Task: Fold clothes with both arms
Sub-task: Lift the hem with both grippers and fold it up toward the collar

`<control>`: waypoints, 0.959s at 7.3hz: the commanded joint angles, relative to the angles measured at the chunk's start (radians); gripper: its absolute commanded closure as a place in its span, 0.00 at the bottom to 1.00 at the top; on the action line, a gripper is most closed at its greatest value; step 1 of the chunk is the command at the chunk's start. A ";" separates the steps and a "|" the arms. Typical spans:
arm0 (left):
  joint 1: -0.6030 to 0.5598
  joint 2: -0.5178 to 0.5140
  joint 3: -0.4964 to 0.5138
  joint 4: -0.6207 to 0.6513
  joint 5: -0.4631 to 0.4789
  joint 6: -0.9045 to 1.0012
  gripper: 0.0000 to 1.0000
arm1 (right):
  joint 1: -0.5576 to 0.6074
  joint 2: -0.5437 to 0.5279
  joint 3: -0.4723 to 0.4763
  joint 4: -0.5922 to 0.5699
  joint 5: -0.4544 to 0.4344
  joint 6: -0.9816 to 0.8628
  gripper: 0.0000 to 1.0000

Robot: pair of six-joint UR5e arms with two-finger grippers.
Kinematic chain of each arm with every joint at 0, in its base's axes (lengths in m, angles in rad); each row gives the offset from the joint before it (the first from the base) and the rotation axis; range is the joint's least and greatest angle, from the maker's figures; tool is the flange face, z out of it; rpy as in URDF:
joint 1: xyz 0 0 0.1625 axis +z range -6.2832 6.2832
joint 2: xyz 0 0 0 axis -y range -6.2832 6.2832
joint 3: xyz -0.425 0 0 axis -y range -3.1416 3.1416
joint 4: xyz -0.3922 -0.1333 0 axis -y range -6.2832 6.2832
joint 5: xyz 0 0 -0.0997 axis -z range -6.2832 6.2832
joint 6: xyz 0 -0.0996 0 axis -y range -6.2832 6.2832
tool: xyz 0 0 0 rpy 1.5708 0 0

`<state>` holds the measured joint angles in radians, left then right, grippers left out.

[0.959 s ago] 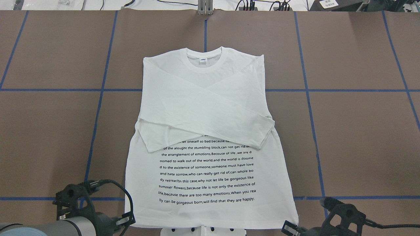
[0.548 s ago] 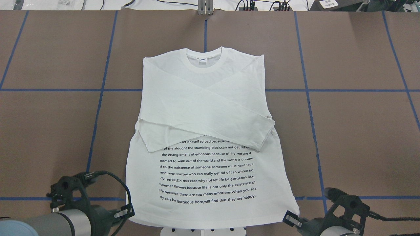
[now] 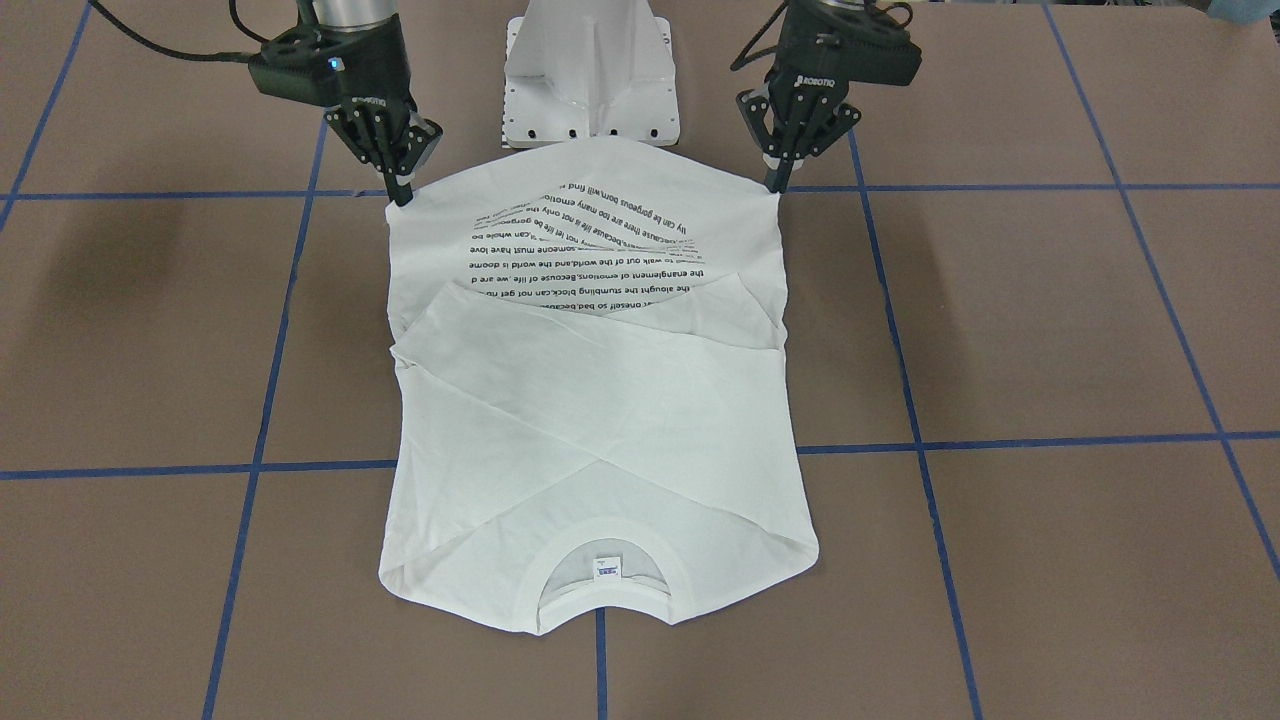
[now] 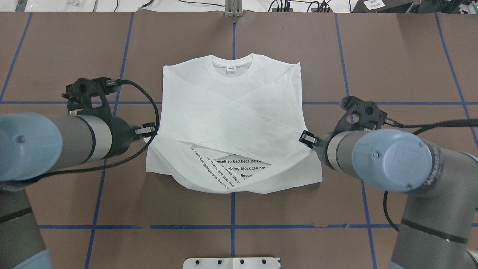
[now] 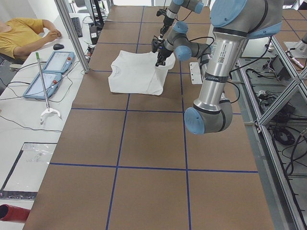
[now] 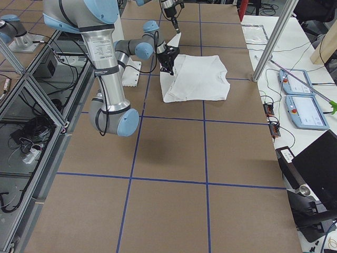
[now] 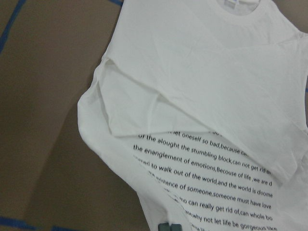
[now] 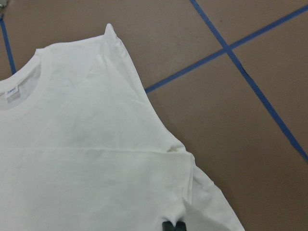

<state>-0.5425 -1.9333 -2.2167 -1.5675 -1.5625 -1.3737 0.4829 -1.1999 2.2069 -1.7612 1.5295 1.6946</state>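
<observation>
The white long-sleeved shirt (image 4: 231,112) lies on the brown table with its collar (image 4: 232,69) far from me and its sleeves crossed over the chest. My left gripper (image 4: 146,135) is shut on the left hem corner. My right gripper (image 4: 312,144) is shut on the right hem corner. Both corners are raised off the table, and the lower part with the black text (image 4: 224,170) bulges and doubles toward the collar. In the front-facing view the right gripper (image 3: 400,195) and left gripper (image 3: 775,185) pinch the hem corners. Each wrist view shows closed fingertips (image 7: 169,226) (image 8: 173,226) on white cloth.
Blue tape lines (image 4: 231,226) grid the brown table. The white pedestal base (image 4: 231,262) sits at the near edge. A person (image 5: 19,33) sits at a side table with tablets (image 5: 48,72) beyond an aluminium post (image 5: 72,33).
Both arms have moved away from the table's near edge toward the collar, carrying the hem corners up and forward. The shirt's lower part, flat before, now doubles over itself.
</observation>
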 commanded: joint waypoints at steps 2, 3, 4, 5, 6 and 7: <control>-0.163 -0.068 0.367 -0.326 -0.027 0.108 1.00 | 0.233 0.231 -0.421 0.046 0.057 -0.223 1.00; -0.175 -0.102 0.470 -0.407 -0.027 0.108 1.00 | 0.264 0.287 -0.576 0.130 0.055 -0.233 1.00; -0.175 -0.133 0.544 -0.448 -0.025 0.107 1.00 | 0.275 0.318 -0.696 0.243 0.052 -0.234 1.00; -0.174 -0.148 0.622 -0.504 -0.024 0.105 1.00 | 0.279 0.357 -0.789 0.296 0.049 -0.234 1.00; -0.174 -0.157 0.711 -0.599 -0.021 0.107 1.00 | 0.284 0.384 -0.850 0.307 0.047 -0.237 1.00; -0.175 -0.168 0.791 -0.687 -0.018 0.107 1.00 | 0.284 0.423 -0.916 0.325 0.046 -0.237 1.00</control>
<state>-0.7166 -2.0872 -1.5265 -2.1500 -1.5835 -1.2674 0.7638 -0.8216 1.3779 -1.4652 1.5775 1.4587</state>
